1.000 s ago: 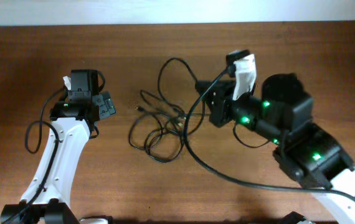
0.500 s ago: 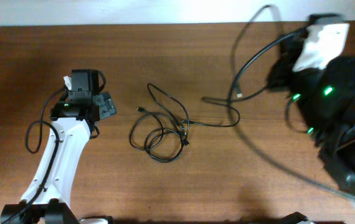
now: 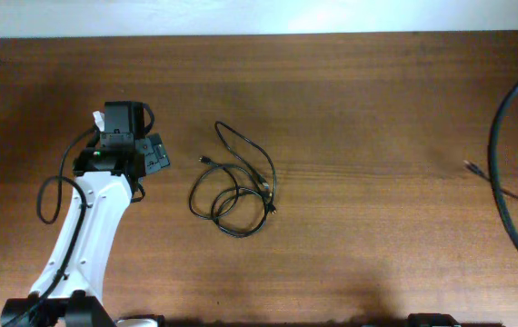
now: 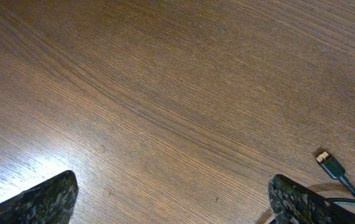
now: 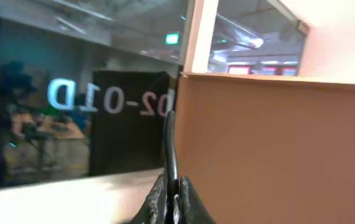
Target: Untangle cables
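Swung high and rightward since a second ago, my right jaws pinch one cable (image 5: 170, 146), drawing it well apart from the tangled cables (image 3: 236, 191) mid-counter (image 3: 350, 91), while my left jaws wait spread near them.

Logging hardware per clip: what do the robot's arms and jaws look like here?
The left arm has a white curved shell, a black wrist block with a green light, a white tag and a looping black wire. Its jaws are dark and rough-textured. The right arm is off the overhead view; its jaws look dark and slim.
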`<state>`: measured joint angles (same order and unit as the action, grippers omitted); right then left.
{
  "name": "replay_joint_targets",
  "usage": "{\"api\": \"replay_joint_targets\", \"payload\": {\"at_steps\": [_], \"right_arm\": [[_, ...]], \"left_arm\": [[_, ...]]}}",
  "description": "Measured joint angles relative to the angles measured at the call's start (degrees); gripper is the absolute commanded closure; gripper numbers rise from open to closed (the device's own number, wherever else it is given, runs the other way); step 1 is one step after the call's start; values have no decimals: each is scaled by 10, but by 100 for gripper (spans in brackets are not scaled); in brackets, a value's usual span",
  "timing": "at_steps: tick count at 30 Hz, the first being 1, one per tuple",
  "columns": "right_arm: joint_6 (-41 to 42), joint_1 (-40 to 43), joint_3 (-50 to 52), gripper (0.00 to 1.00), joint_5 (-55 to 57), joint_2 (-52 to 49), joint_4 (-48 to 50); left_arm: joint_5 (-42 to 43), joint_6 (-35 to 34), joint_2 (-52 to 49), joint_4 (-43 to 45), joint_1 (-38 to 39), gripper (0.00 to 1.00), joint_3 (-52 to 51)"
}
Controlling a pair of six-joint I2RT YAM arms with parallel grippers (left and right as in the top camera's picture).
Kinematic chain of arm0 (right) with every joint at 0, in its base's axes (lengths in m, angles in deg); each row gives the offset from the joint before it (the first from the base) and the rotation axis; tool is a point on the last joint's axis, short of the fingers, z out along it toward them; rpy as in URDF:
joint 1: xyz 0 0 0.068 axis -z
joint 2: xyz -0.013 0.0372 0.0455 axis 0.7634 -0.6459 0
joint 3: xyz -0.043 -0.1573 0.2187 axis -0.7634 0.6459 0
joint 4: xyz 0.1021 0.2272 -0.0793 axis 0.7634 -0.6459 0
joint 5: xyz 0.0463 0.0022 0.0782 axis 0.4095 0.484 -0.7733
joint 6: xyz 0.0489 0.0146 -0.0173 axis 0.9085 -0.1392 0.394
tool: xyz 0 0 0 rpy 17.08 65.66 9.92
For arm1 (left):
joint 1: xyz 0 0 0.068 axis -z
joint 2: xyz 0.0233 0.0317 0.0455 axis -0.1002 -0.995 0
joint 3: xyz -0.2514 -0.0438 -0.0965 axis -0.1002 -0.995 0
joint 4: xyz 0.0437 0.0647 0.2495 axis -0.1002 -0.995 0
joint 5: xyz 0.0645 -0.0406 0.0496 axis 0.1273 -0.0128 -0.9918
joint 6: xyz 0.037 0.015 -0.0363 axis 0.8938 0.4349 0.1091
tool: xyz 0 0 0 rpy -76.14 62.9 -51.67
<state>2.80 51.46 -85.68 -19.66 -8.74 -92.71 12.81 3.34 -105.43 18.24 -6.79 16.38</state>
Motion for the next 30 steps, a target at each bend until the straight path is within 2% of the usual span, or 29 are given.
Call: {"api": "replay_joint_targets", "payload": {"at_steps": [4,8,13,16,20,23,27,30], "right_arm": [[-145,6,0,96,83,-71,47],[-181,55,0,96,107,-163,51],[-98,139,0,96,99,-225,40],[-23,195,-1,96,51,-258,-20],[96,306,-1,96,-66,-319,-123],[126,341,-1,96,-160,-339,-154],[134,343,-1,96,-287,-383,-192],[136,343,-1,96,-362,-450,-256]], "left_arm": [[0,0,0,0,0,1,0],[0,0,0,0,0,1,0],[0,0,0,0,0,1,0],[0,0,0,0,0,1,0],[0,0,0,0,0,1,0],[0,0,0,0,0,1,0],[0,0,0,0,0,1,0],[0,0,0,0,0,1,0]]}}
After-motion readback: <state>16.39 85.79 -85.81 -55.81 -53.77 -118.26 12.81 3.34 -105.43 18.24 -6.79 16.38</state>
